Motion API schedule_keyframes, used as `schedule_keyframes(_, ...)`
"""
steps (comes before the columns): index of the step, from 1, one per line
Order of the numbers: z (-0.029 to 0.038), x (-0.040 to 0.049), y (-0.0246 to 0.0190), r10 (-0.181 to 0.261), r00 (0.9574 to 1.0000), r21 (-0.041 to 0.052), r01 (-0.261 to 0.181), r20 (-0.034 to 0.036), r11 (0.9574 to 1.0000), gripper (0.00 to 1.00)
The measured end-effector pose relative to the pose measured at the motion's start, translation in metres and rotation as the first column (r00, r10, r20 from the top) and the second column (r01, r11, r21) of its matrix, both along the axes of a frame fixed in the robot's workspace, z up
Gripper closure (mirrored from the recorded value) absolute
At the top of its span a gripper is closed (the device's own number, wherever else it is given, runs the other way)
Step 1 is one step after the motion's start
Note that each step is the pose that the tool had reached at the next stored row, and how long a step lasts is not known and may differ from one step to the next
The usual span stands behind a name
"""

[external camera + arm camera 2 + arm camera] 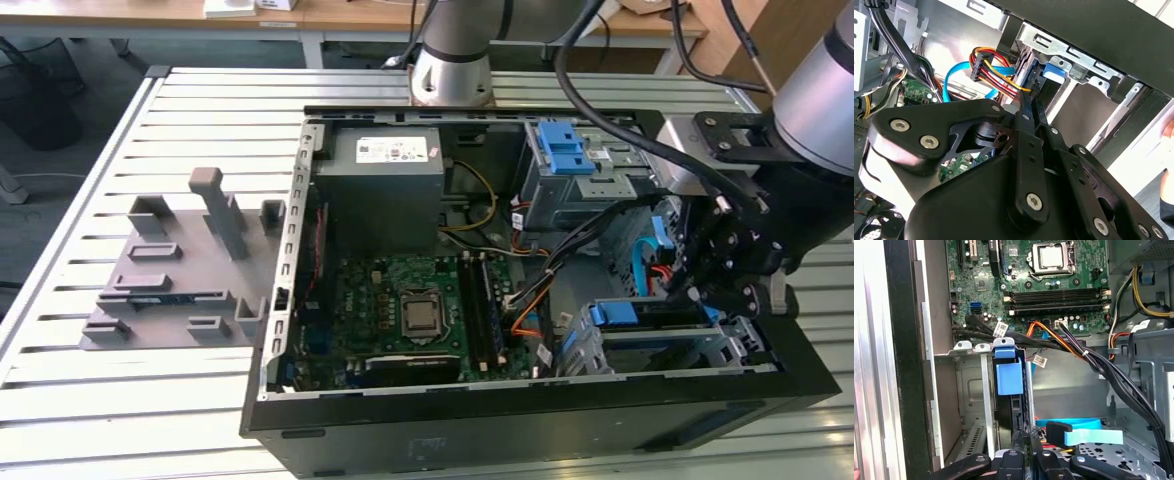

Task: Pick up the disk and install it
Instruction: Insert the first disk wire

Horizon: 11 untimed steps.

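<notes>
Claw (711,285) at disk (650,314), bay walls close

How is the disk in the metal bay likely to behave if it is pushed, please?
The disk looks stiff and boxy, so it would probably slide as one piece rather than bend. Held between the walls of the metal bay, it seems unlikely to tip, though it might jam if pushed askew. Its blue plastic frame looks smooth, perhaps slippery.
</notes>
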<state>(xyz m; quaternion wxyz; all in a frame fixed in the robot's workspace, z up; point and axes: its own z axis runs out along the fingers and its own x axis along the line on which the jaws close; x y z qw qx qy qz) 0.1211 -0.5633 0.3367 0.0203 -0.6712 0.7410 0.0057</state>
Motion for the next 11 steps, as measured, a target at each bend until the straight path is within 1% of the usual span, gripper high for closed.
schedule_keyframes(11,-0.003,0.0008,-0.0008,0.0,1.0,-0.0004,0.0,-0.0066,1.0,0.84)
